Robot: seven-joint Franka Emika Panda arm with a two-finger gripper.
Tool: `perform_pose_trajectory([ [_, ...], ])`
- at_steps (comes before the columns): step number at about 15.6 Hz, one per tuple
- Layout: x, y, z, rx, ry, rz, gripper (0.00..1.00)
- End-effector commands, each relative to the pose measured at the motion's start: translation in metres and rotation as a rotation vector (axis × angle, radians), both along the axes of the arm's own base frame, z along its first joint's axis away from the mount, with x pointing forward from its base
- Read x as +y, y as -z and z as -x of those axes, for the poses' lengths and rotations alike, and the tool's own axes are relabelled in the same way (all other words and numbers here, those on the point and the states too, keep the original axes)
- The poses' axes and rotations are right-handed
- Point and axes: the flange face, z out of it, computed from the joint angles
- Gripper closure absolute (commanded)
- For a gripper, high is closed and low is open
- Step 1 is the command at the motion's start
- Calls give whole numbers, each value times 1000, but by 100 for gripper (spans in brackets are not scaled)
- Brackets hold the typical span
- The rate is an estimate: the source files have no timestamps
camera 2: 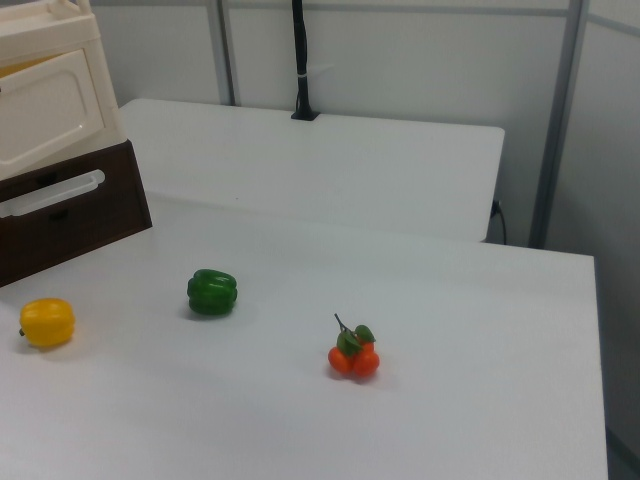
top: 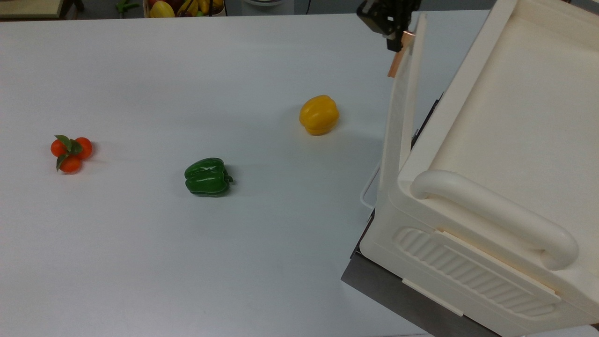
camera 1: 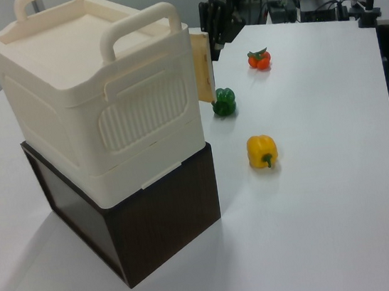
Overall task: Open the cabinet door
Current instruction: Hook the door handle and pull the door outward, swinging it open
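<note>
The cream cabinet (top: 505,117) stands at the top view's right on a dark base. Its cabinet door (top: 398,117) is swung partly out from the front, seen edge-on, with the copper bar handle (top: 395,61) at its far end. My black gripper (top: 398,40) sits at that far end, shut on the handle. In the left view the door (camera 1: 202,65) sticks out past the cabinet corner, with the gripper (camera 1: 218,38) just beyond it. In the right view the door (camera 2: 45,105) shows its recessed face at the upper left.
On the white table lie a yellow pepper (top: 319,114), a green pepper (top: 208,176) and a cluster of small orange fruit (top: 71,150). The dark brown base (camera 1: 154,222) has a white bar handle (top: 381,171). A fruit basket (top: 185,7) sits beyond the far edge.
</note>
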Motion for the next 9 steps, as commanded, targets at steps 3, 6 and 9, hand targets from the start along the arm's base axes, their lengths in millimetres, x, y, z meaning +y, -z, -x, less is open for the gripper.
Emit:
perform_pose_trajectory([
  [3, -58, 7, 2, 91, 91, 40, 99],
  [6, -98, 8, -8, 104, 160, 44, 91],
  [9, -141, 15, -22, 103, 236, 36, 89],
])
